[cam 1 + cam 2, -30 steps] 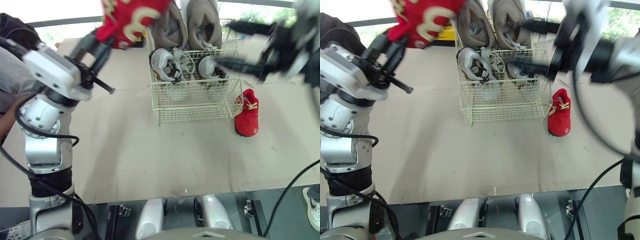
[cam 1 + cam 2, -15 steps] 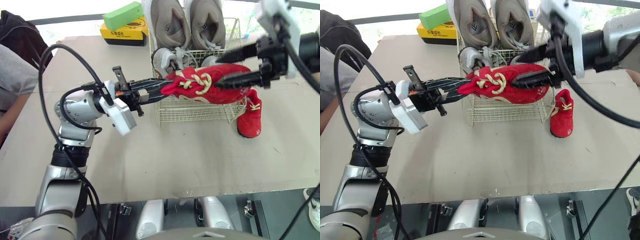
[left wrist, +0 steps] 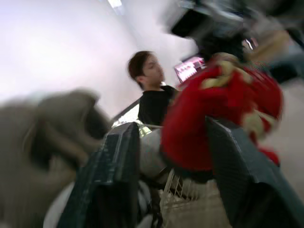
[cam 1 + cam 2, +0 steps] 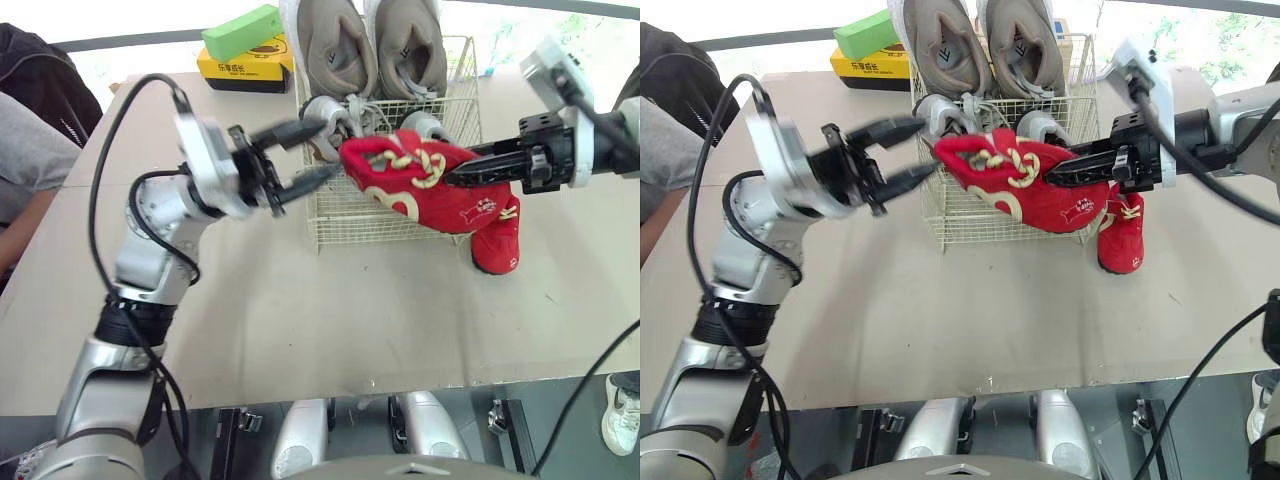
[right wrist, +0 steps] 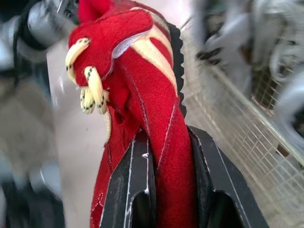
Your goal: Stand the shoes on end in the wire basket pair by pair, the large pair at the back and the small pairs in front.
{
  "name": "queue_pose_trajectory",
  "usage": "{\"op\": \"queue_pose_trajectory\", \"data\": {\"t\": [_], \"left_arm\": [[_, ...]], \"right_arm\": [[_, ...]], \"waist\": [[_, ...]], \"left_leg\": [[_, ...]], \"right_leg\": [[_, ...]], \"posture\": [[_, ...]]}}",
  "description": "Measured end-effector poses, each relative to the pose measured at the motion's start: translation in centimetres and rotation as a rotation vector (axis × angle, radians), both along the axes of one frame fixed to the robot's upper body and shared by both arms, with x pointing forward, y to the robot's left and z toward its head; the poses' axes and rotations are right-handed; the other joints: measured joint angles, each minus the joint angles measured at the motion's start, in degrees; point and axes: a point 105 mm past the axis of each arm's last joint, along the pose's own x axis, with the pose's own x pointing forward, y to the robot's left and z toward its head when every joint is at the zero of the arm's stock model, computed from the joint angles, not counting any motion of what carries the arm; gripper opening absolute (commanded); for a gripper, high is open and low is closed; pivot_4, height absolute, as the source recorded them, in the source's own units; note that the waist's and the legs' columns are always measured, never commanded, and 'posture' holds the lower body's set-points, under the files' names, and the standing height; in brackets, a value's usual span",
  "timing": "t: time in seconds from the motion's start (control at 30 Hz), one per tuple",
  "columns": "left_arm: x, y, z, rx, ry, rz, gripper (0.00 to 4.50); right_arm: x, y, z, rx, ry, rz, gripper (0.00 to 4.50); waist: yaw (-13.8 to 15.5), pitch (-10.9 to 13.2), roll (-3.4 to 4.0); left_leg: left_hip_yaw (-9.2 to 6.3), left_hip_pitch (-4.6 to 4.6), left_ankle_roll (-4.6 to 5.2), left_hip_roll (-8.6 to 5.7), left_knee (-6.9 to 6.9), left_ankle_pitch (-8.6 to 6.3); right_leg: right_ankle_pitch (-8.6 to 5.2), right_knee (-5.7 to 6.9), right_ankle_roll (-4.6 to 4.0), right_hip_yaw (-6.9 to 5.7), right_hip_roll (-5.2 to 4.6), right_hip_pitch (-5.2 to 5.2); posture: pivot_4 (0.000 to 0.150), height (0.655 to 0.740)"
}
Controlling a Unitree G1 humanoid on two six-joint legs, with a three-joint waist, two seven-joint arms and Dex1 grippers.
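Released since half a second ago by left gripper (image 4: pixel 325 150), now spread open just left of red shoe (image 4: pixel 420 190). Clamped tight by right gripper (image 4: pixel 455 168), hanging against near wall of wire basket (image 4: pixel 365 228). Second red shoe (image 4: pixel 495 250) on table (image 4: pixel 300 320), right of basket.

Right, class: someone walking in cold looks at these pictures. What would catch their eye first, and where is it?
First the bright red shoe, held in mid-air by the right gripper in front of the wire basket, with the left gripper open at its other end. Then its red mate on the table by the basket's right front corner, and the large tan pair standing at the basket's back.
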Motion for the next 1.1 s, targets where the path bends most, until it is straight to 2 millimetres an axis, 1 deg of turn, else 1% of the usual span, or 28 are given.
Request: {"op": "queue_pose_trajectory", "data": {"t": [0.03,0.07,0.1,0.13,0.17,0.23,0.27,0.3,0.37,0.4,0.47,0.5,0.57,0.63,0.7,0.73,0.77,0.8,0.9,0.93,1.0,1.1], "left_arm": [[0.0,0.6,0.0,-0.059,0.128,-0.006,2.97],[-0.3,0.9,-0.4,-0.115,0.25,-0.028,2.97],[-0.7,0.8,-1.3,-0.143,0.349,-0.056,2.97],[-1.2,0.6,-2.6,-0.179,0.459,-0.085,2.97],[-1.9,-0.7,-4.8,-0.226,0.622,-0.148,2.97],[-2.5,-2.7,-6.3,-0.27,0.742,-0.214,2.97],[-2.6,-3.3,-6.2,-0.301,0.757,-0.231,2.97],[-2.6,-4.0,-5.7,-0.352,0.764,-0.256,2.97],[-2.3,-4.2,-5.1,-0.385,0.763,-0.246,2.97],[-2.2,-4.6,-4.6,-0.418,0.762,-0.258,2.73],[-2.2,-4.9,-4.5,-0.445,0.783,-0.276,2.19],[-2.3,-4.9,-4.5,-0.446,0.79,-0.281,1.78],[-2.6,-5.1,-4.6,-0.426,0.804,-0.3,0.8],[-2.8,-5.1,-4.6,-0.414,0.815,-0.321,0.02],[-3.2,-4.8,-4.5,-0.403,0.832,-0.358,0.0],[-3.3,-4.6,-4.5,-0.394,0.834,-0.376,0.32],[-3.4,-4.4,-4.4,-0.388,0.836,-0.389,0.74],[-3.5,-4.3,-4.4,-0.38,0.837,-0.399,0.91],[-3.8,-4.3,-4.2,-0.347,0.819,-0.419,2.4],[-3.8,-4.4,-4.2,-0.343,0.817,-0.418,2.81],[-4.0,-4.5,-4.2,-0.329,0.822,-0.44,3.89],[-4.0,-4.7,-4.3,-0.328,0.822,-0.448,3.91]], "right_arm": [[-0.1,0.1,0.2,0.056,0.009,-0.009,0.18],[-0.1,0.1,0.4,0.108,0.01,-0.025,0.18],[-0.1,0.2,0.4,0.16,0.005,-0.04,0.18],[-0.1,0.5,0.4,0.221,-0.004,-0.058,0.17],[-0.1,1.1,-0.2,0.294,-0.008,-0.074,0.17],[-0.2,2.2,-1.3,0.315,0.014,-0.089,0.17],[-0.3,2.6,-1.6,0.329,0.017,-0.095,0.17],[-0.3,2.9,-1.6,0.351,0.01,-0.111,0.17],[-0.4,2.7,-1.1,0.383,-0.021,-0.143,0.17],[-0.5,2.7,-0.9,0.404,-0.035,-0.161,0.17],[-0.6,2.5,-1.0,0.423,-0.042,-0.191,0.17],[-0.5,2.4,-1.1,0.424,-0.037,-0.203,0.17],[-0.6,2.2,-1.7,0.43,-0.017,-0.229,0.17],[-0.7,2.1,-2.0,0.43,-0.013,-0.241,0.17],[-1.2,2.2,-2.0,0.44,-0.023,-0.237,0.17],[-1.3,2.4,-2.0,0.449,-0.02,-0.234,0.17],[-1.4,2.5,-2.0,0.455,-0.015,-0.231,0.17],[-1.5,2.6,-2.1,0.456,-0.011,-0.229,0.17],[-1.3,2.5,-2.2,0.459,-0.002,-0.261,0.16],[-1.3,2.5,-2.2,0.462,-0.001,-0.264,0.16],[-1.4,2.6,-2.1,0.455,-0.003,-0.268,0.16],[-1.4,2.7,-2.0,0.459,-0.004,-0.267,0.16]], "waist": [[-0.1,0.0,0.0],[0.0,0.0,0.03],[-0.1,0.0,0.03],[-0.1,-0.1,0.01],[0.0,-0.1,0.03],[0.6,0.0,0.03],[0.7,0.0,0.03],[0.9,0.0,0.03],[0.9,-0.1,0.05],[0.9,-0.1,0.05],[0.5,-0.1,0.04],[0.4,-0.1,0.05],[0.1,-0.1,0.05],[0.0,-0.1,0.07],[-0.1,-0.1,0.07],[-0.2,-0.1,0.07],[-0.2,-0.1,0.07],[-0.3,-0.1,0.07],[-0.2,-0.1,0.07],[-0.2,-0.1,0.07],[-0.3,-0.1,0.07],[-0.3,-0.1,0.07]], "left_leg": [[-0.03,0.03,0.0,0.0,-0.02,0.0],[-0.04,0.07,0.0,-0.03,-0.01,0.0],[-0.02,0.1,-0.01,-0.03,0.0,0.0],[-0.02,0.1,-0.02,-0.03,-0.02,0.01],[-0.03,0.08,-0.02,-0.05,0.06,0.01],[-0.13,-0.02,-0.03,-0.15,0.17,0.02],[-0.2,-0.05,-0.04,-0.17,0.26,0.02],[-0.26,-0.05,-0.04,-0.19,0.38,0.03],[-0.28,0.03,-0.04,-0.25,0.46,0.02],[-0.3,0.1,-0.03,-0.27,0.46,0.02],[-0.3,0.09,-0.03,-0.28,0.5,0.02],[-0.3,0.09,-0.03,-0.3,0.49,0.02],[-0.29,0.1,-0.03,-0.29,0.48,0.02],[-0.3,0.09,-0.03,-0.28,0.46,0.02],[-0.3,0.09,-0.03,-0.26,0.45,0.02],[-0.29,0.09,-0.03,-0.27,0.45,0.02],[-0.28,0.09,-0.03,-0.28,0.46,0.02],[-0.28,0.09,-0.02,-0.28,0.46,0.02],[-0.28,0.08,-0.02,-0.3,0.46,0.02],[-0.28,0.08,-0.02,-0.3,0.46,0.02],[-0.28,0.08,-0.02,-0.29,0.46,0.01],[-0.29,0.07,-0.02,-0.27,0.45,0.01]], "right_leg": [[0.0,0.02,0.0,-0.02,0.04,0.02],[-0.02,0.06,0.02,-0.04,0.06,0.04],[-0.03,0.06,0.02,-0.02,0.08,0.07],[-0.03,0.05,0.03,0.0,0.06,0.08],[-0.04,0.09,0.04,-0.01,0.03,0.1],[-0.03,0.13,0.04,-0.09,0.02,0.06],[-0.03,0.17,0.04,-0.15,0.0,0.09],[-0.03,0.18,0.04,-0.2,0.0,0.17],[-0.02,0.19,0.03,-0.22,0.03,0.3],[-0.02,0.17,0.03,-0.24,0.03,0.4],[-0.02,0.19,0.03,-0.23,0.06,0.4],[-0.02,0.19,0.03,-0.23,0.09,0.39],[-0.03,0.19,0.01,-0.21,0.19,0.35],[-0.04,0.19,0.0,-0.2,0.23,0.34],[-0.04,0.18,0.0,-0.19,0.24,0.34],[-0.04,0.17,0.0,-0.19,0.24,0.34],[-0.04,0.17,0.0,-0.18,0.23,0.34],[-0.04,0.17,0.01,-0.18,0.23,0.35],[-0.04,0.15,0.01,-0.18,0.21,0.35],[-0.04,0.15,0.01,-0.18,0.21,0.35],[-0.04,0.15,0.01,-0.17,0.22,0.35],[-0.04,0.13,0.01,-0.18,0.23,0.35]], "posture": [[0.15,0.74],[0.15,0.74],[0.15,0.74],[0.15,0.74],[0.15,0.74],[0.15,0.74],[0.15,0.74],[0.15,0.74],[0.15,0.74],[0.15,0.74],[0.15,0.74],[0.15,0.74],[0.15,0.74],[0.15,0.74],[0.15,0.74],[0.15,0.74],[0.15,0.74],[0.15,0.74],[0.15,0.74],[0.15,0.74],[0.15,0.74],[0.15,0.74]]}}
